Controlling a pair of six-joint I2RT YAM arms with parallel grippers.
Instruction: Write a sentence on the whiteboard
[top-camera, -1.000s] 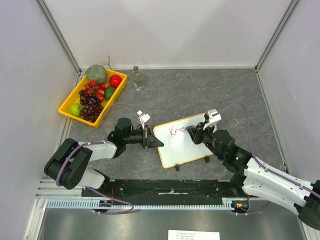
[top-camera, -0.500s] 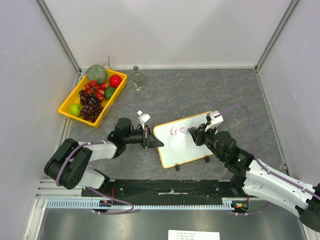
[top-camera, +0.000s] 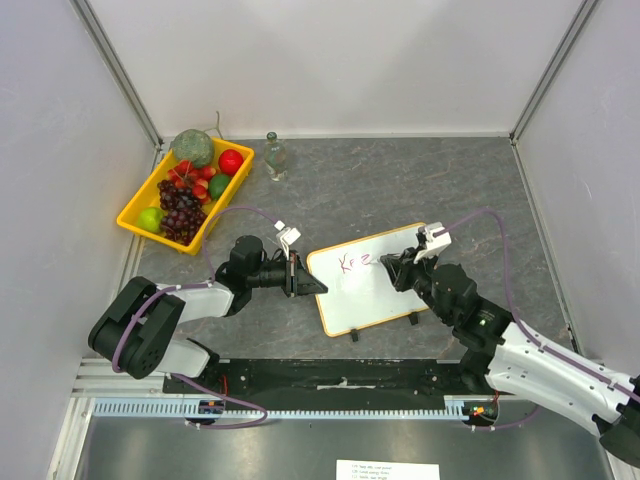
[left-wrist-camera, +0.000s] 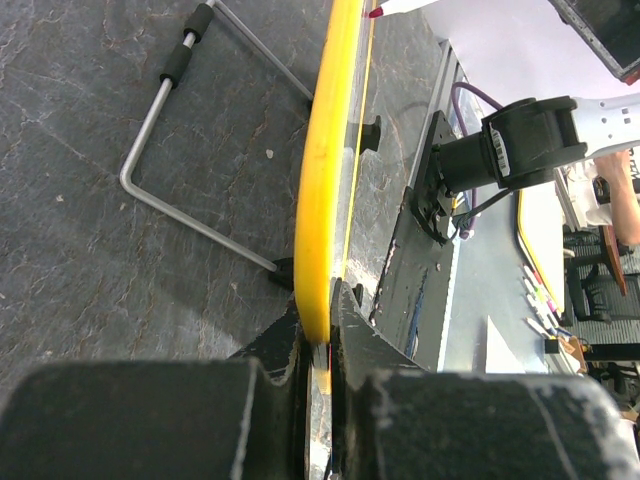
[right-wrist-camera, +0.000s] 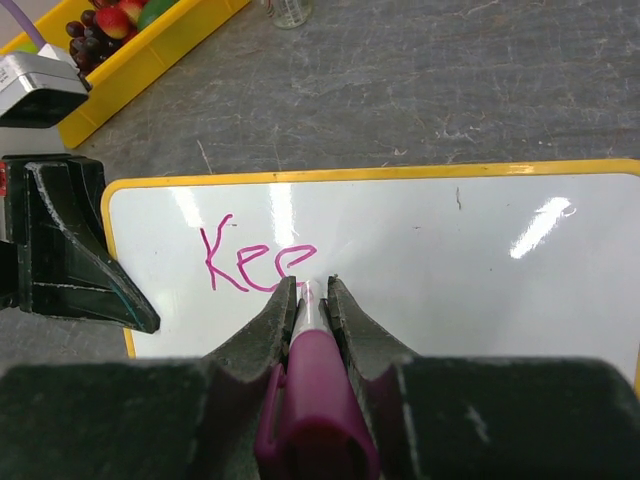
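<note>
Pink "Kee" (right-wrist-camera: 255, 262) down on the small yellow-framed whiteboard (right-wrist-camera: 450, 260), with right gripper (right-wrist-camera: 311, 285) clamped on the magenta plastic marker (right-wrist-camera: 318, 400) and edged rightward this last second, left gripper (left-wrist-camera: 318, 320) pinching the frame (left-wrist-camera: 318, 180): sentence barely begun.

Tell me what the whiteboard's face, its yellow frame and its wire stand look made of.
Whiteboard: face glossy, smooth white, likely a coated sheet; bright glare streaks show on it. Frame: yellow, smooth with a soft sheen, probably plastic. Wire stand: bare silvery metal rod, bent at the corners, with a black sleeve, perhaps rubber or foam.
</note>
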